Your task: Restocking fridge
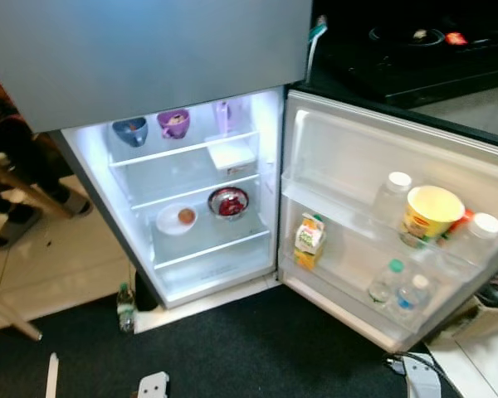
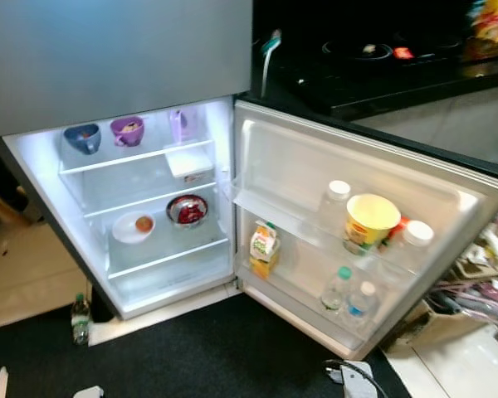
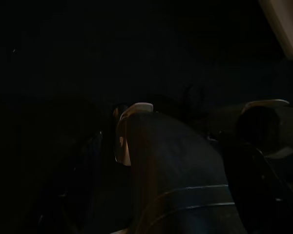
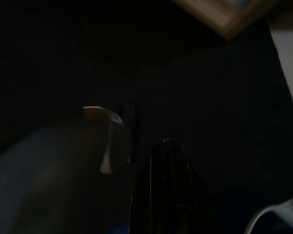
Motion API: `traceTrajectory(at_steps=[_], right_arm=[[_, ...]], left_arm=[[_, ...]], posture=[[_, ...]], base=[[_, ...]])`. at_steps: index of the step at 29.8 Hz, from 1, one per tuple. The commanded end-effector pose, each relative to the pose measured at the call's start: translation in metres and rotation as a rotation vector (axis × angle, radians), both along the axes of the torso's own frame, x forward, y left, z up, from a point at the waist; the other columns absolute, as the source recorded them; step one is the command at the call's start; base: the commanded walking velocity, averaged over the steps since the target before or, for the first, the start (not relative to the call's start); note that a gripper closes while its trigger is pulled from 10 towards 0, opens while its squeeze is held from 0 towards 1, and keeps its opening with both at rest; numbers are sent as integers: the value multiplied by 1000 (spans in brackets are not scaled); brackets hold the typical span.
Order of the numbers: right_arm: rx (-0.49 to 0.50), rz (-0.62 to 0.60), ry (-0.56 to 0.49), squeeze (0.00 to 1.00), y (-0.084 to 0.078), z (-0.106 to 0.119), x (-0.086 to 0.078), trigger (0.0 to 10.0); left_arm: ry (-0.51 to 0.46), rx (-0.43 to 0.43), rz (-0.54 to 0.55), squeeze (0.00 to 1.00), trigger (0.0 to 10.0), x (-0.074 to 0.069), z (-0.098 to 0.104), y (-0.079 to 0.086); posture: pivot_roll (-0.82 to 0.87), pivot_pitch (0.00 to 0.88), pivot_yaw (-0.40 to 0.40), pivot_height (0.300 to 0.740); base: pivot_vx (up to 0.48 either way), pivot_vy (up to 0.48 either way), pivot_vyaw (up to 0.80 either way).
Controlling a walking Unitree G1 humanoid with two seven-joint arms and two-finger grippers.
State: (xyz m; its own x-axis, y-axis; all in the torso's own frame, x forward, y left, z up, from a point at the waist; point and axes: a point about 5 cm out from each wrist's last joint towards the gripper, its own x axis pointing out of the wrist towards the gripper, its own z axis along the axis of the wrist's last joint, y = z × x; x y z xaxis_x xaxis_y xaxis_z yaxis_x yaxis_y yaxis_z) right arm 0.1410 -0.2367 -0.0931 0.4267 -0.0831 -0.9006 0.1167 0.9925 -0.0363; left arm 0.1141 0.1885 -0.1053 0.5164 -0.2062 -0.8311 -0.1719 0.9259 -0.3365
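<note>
The fridge stands open before me with its interior lit. A blue bowl, a purple cup and a pale jug sit on the top shelf. Below are a white box, a white plate and a bowl of red food. The open door on the right holds a juice carton, a yellow tub and several clear bottles. My left gripper and right gripper hang in deep shade over a dark floor.
A small bottle stands on the floor by the fridge's left corner. A person's legs and wooden chair legs are at the left. A black stovetop counter lies behind the door. A cluttered basket sits at the right; a black mat lies underfoot.
</note>
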Motion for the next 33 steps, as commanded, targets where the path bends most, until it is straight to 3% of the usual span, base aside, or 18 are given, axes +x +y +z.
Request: traceTrajectory(at_steps=[1,22,33], right_arm=[[-9,2,1,0,-2,1,1,10000],[-28,-14,4,0,-7,2,0,10000],[-15,-14,11,0,-6,1,-1,10000]], left_arm=[[40,-12,-8,0,10000,-9,-3,-3],[48,-7,-21,0,10000,-12,-4,-5],[47,-5,-21,0,10000,-11,-4,-6]], posture=[[-30,47,31,740],[-30,48,30,740],[-29,47,32,740]], base=[[0,-431,0],[0,-38,0],[0,0,-702]])
